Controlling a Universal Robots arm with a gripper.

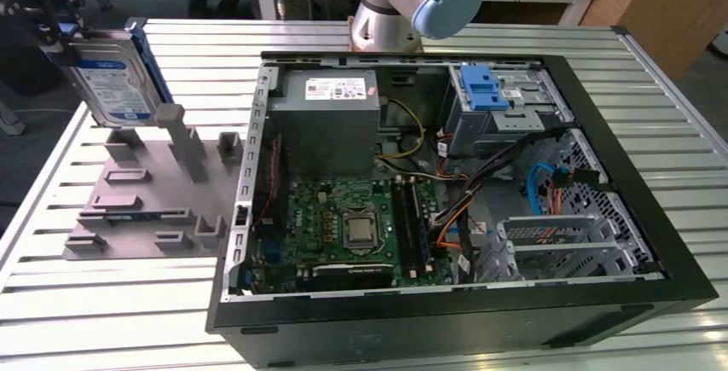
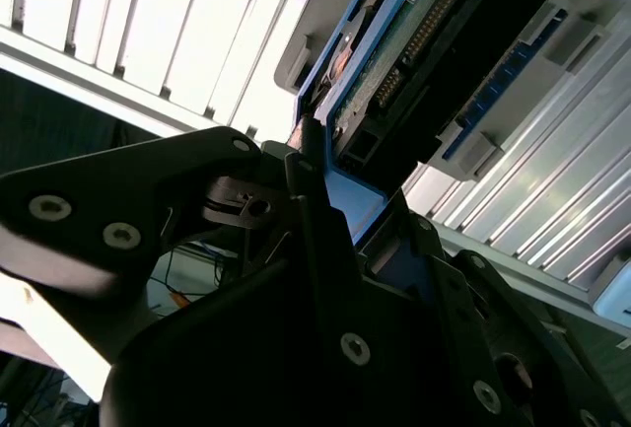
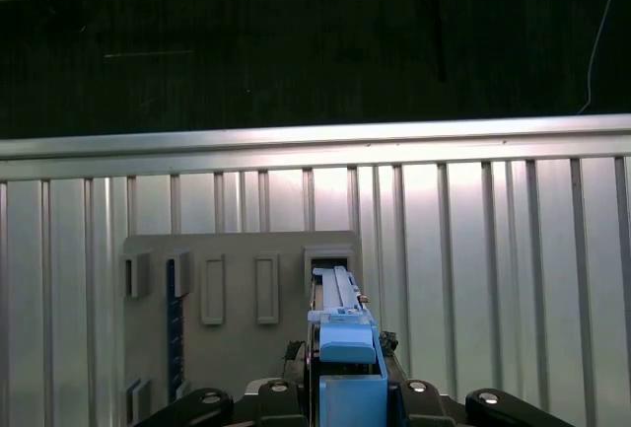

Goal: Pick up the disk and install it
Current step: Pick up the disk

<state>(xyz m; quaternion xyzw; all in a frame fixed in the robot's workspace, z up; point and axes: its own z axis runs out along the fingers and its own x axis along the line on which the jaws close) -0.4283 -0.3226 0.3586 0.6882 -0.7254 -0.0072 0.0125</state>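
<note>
Upright posts [image 1: 182, 141] on grey fixture [image 1: 125, 209] under the disk [image 1: 114, 85], bare slatted table [image 1: 114, 303] around, open case [image 1: 455, 324] crowded with cables [image 1: 483, 185]

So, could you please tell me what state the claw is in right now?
Claw: closed, holding the blue-framed flat silver hard drive with the white-and-blue label.
</note>
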